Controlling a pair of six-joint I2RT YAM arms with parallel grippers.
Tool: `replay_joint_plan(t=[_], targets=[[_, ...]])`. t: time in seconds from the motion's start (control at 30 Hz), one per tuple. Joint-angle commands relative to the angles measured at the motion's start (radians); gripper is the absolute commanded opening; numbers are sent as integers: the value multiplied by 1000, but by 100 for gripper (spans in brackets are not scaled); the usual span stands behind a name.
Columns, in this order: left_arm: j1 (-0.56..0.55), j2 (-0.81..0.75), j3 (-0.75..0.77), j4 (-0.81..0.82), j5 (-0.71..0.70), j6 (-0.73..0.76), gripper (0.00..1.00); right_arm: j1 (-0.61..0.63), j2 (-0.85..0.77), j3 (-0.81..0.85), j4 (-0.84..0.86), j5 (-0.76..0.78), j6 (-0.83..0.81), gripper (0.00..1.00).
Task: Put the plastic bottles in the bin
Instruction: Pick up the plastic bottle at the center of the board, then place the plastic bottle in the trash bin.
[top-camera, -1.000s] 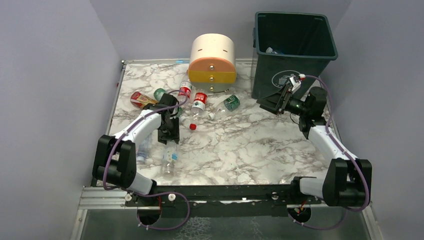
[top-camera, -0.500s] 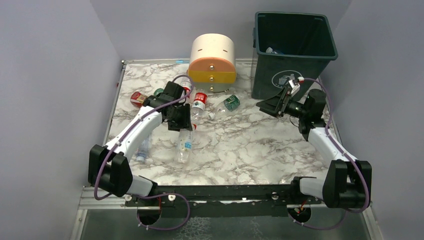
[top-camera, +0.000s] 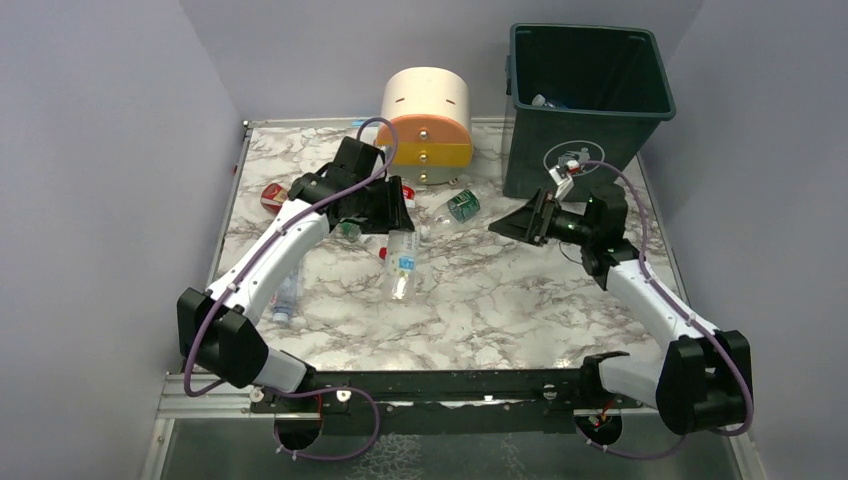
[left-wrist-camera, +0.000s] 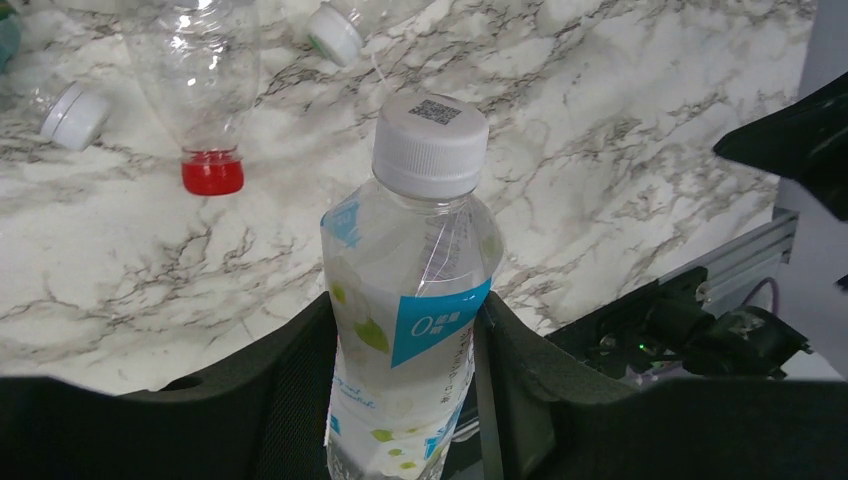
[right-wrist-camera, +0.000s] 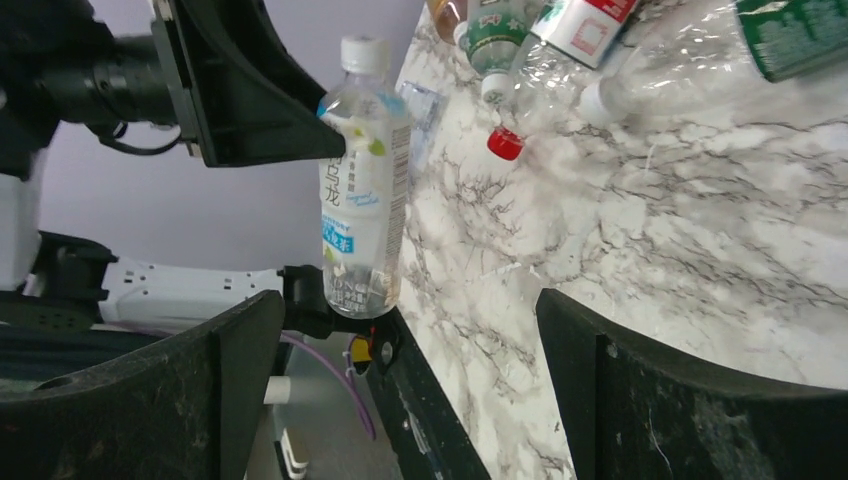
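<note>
Left gripper (left-wrist-camera: 405, 385) clamps a clear bottle (left-wrist-camera: 412, 290); right gripper (top-camera: 512, 224) gapes empty; bin (top-camera: 590, 150) holds perhaps one; several bottles (top-camera: 462, 205) lie on the table (top-camera: 500, 300).

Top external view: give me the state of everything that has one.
left gripper, shut on the blue-label bottle.
blue-label bottle, capped, held.
right gripper, open, empty.
bin, upright, open-topped.
drawer unit, drawers shut.
green-label bottle, lying on the table.
</note>
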Motion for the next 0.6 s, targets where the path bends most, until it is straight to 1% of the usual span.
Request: replay_joint_plan(t=[0.0, 0.17, 0.37, 0.57], targets=[[-20, 34, 60, 95, 54, -64, 39, 124, -33, 70, -137, 179, -142, 100], [-41, 46, 54, 172, 80, -122, 39, 227, -32, 87, -146, 261, -180, 100], [-66, 44, 25, 271, 118, -201, 39, 352, 18, 122, -131, 344, -201, 100], [-82, 33, 10, 342, 139, -256, 39, 424, 79, 153, -109, 395, -204, 100]])
